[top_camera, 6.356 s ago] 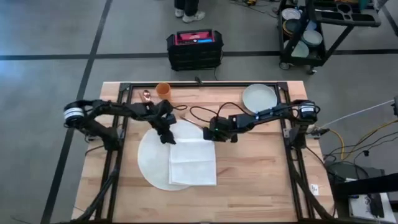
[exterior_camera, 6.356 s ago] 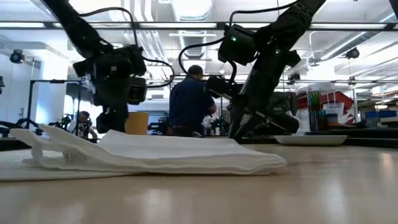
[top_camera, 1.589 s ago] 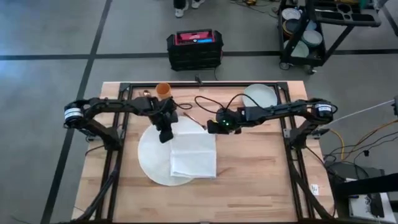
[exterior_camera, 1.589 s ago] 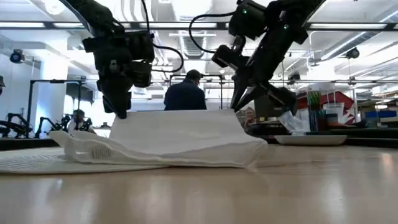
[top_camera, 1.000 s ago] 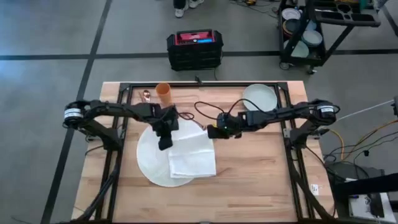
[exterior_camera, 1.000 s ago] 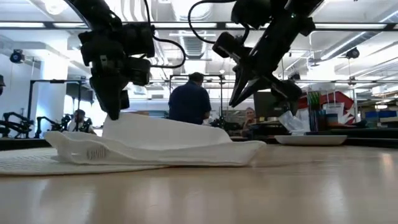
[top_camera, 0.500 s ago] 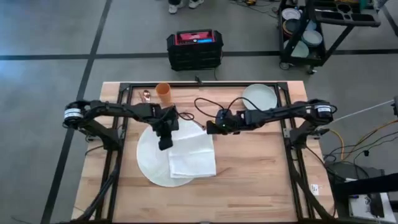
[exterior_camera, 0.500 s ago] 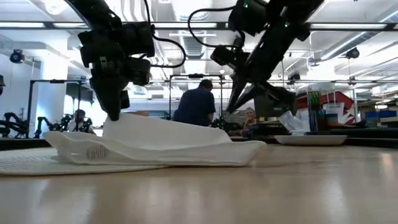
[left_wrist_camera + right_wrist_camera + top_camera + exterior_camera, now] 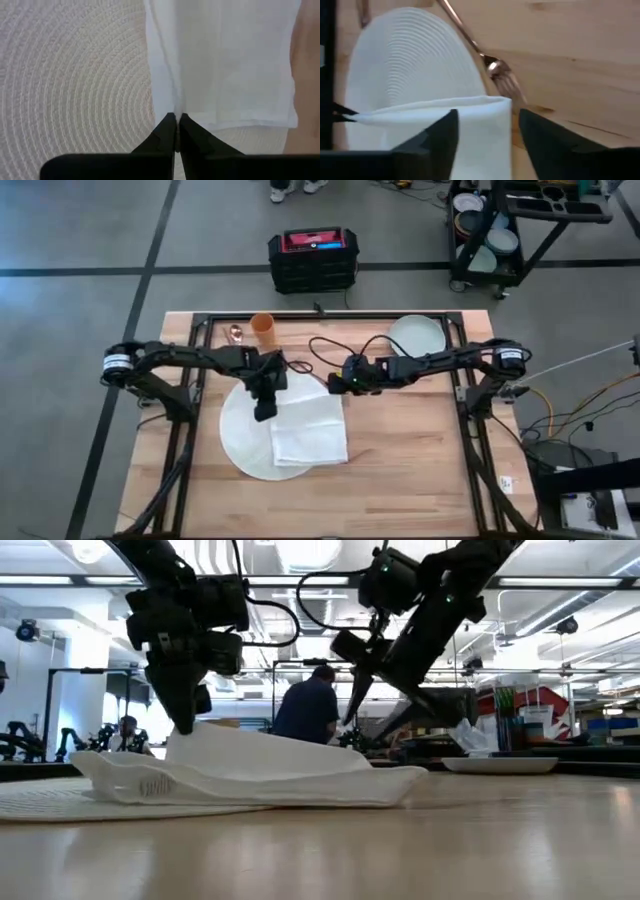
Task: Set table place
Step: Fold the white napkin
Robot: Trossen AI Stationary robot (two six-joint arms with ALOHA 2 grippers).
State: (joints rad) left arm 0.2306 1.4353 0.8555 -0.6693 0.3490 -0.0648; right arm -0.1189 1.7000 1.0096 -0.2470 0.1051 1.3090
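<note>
My left gripper (image 9: 264,412) points straight down, pinched tight on the white napkin's (image 9: 309,430) edge and lifting it, over the round white mat (image 9: 243,442) at the middle of the desk (image 9: 400,480). My right gripper (image 9: 335,383), jaws spread, hangs off a long reaching arm at the napkin's 1 o'clock corner, beside a fork (image 9: 496,70).

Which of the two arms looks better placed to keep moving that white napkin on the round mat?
The left. Its gripper is shut on the napkin's edge over the mat, holding that edge raised. The right gripper hovers open beside the napkin's other corner, gripping nothing, near a fork.
</note>
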